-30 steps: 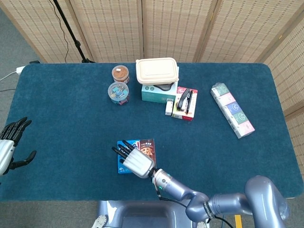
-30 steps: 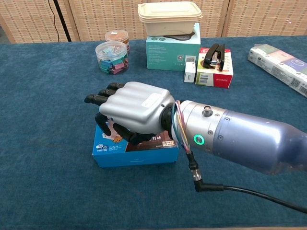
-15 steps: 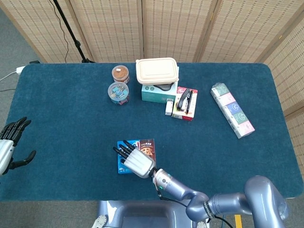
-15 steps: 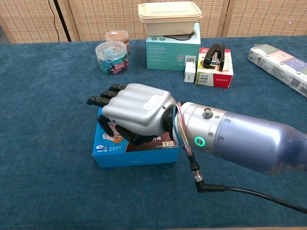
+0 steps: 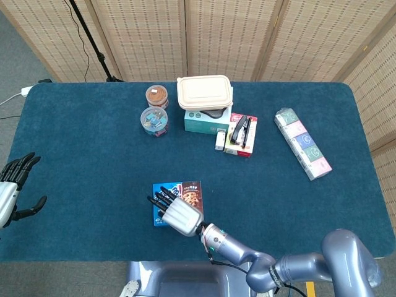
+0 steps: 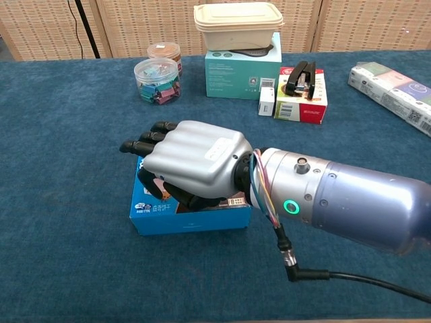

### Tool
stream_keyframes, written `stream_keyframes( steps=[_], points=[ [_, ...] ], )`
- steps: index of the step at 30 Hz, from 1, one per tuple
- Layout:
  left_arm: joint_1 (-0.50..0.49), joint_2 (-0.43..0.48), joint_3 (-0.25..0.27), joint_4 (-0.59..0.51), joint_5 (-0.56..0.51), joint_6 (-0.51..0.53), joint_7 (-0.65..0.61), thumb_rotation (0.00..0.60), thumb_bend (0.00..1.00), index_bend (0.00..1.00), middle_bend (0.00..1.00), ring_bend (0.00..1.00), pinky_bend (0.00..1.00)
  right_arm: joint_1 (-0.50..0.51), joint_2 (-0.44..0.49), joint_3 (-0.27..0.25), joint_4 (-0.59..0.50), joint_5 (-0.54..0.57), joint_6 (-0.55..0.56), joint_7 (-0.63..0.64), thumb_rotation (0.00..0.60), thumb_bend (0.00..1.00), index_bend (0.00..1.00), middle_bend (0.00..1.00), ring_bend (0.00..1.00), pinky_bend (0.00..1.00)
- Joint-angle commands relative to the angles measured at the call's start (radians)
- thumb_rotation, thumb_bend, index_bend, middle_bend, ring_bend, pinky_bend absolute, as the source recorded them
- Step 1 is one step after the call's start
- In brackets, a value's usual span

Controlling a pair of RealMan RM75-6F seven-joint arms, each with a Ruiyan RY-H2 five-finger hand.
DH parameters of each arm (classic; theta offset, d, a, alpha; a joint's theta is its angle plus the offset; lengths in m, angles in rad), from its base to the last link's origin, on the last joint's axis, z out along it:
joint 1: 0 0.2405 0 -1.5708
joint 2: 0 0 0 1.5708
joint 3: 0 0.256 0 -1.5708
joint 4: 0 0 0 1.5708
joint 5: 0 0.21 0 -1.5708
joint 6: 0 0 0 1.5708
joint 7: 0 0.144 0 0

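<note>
The right hand (image 6: 192,165), silver-backed with black fingers, lies palm down over the flat blue cardboard box with a brown printed top (image 6: 190,214), which sits near the front edge of the dark blue cloth-covered table (image 5: 93,167); its fingers are curled over the box's top and its thumb hovers over the top too, but it does not grip the box. The left hand (image 5: 13,189) hangs off the table's left edge, fingers spread and holding nothing. Further back stand a clear round plastic jar of coloured clips (image 6: 157,81) and, behind it, a clear round jar with brown contents (image 6: 165,52). To their right a beige lidded food container (image 6: 238,16) rests on a teal box (image 6: 242,74), just beside a black stapler (image 6: 299,78) on a red-and-white box (image 6: 303,102). Far right lies a long wrapped pack of tissue packets (image 5: 302,151).
</note>
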Motion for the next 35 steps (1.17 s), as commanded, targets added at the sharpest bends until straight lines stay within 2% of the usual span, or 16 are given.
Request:
stream_keyframes(
  steps=[1,4,6,7,9,11,13,14,20,25,31,35],
  points=[
    [0.001,0.000,0.000,0.001,-0.001,0.001,-0.002,0.600,0.33,0.00,0.00,0.00,0.00,-0.002,0.013,0.008,-0.016,-0.005,0.009,0.008,0.600,0.84,0.39,0.00,0.00,0.00],
    [0.000,0.002,-0.001,0.001,-0.002,-0.001,-0.011,0.600,0.32,0.00,0.00,0.00,0.00,-0.006,0.045,0.020,-0.055,-0.021,0.023,0.027,0.600,0.84,0.34,0.00,0.00,0.00],
    [-0.002,0.005,-0.001,0.001,-0.002,-0.004,-0.016,0.600,0.32,0.00,0.00,0.00,0.00,-0.011,0.085,0.030,-0.094,-0.043,0.042,0.045,0.600,0.82,0.27,0.00,0.00,0.00],
    [-0.001,0.006,0.000,0.001,-0.002,-0.004,-0.017,0.600,0.32,0.00,0.00,0.00,0.00,-0.015,0.105,0.032,-0.111,-0.056,0.053,0.053,0.600,0.78,0.22,0.00,0.00,0.00],
    [0.000,0.006,0.001,0.001,0.001,-0.003,-0.016,0.600,0.32,0.00,0.00,0.00,0.00,-0.028,0.153,0.037,-0.146,-0.084,0.081,0.072,0.600,0.58,0.11,0.00,0.00,0.00],
    [0.002,0.003,0.003,0.002,0.001,0.000,-0.009,0.600,0.31,0.00,0.00,0.00,0.00,-0.047,0.195,0.040,-0.172,-0.104,0.117,0.082,0.600,0.31,0.04,0.00,0.00,0.00],
    [0.004,-0.002,0.004,0.004,-0.002,-0.001,0.010,0.600,0.30,0.00,0.00,0.00,0.00,-0.077,0.244,0.042,-0.197,-0.118,0.165,0.088,0.600,0.10,0.01,0.00,0.00,0.00],
    [0.004,-0.005,0.004,0.003,-0.006,-0.001,0.022,0.600,0.29,0.00,0.00,0.00,0.00,-0.093,0.268,0.040,-0.211,-0.119,0.183,0.094,0.600,0.03,0.00,0.00,0.00,0.00],
    [0.020,-0.034,-0.003,-0.002,-0.025,0.029,0.089,0.600,0.26,0.00,0.00,0.00,0.00,-0.205,0.431,0.007,-0.256,-0.109,0.275,0.181,0.600,0.00,0.00,0.00,0.00,0.00],
    [0.039,-0.061,0.009,0.011,-0.029,0.042,0.107,0.600,0.24,0.00,0.00,0.00,0.00,-0.304,0.536,-0.041,-0.225,-0.126,0.346,0.314,0.600,0.00,0.00,0.00,0.00,0.00],
    [0.062,-0.088,0.019,0.040,-0.021,0.070,0.104,0.600,0.12,0.00,0.00,0.00,0.00,-0.451,0.599,-0.107,-0.153,-0.135,0.463,0.470,0.600,0.00,0.00,0.00,0.00,0.00],
    [0.076,-0.099,0.025,0.056,-0.004,0.095,0.108,0.600,0.10,0.00,0.00,0.00,0.00,-0.542,0.594,-0.138,-0.078,-0.137,0.530,0.574,0.600,0.00,0.00,0.00,0.00,0.00]
  ],
)
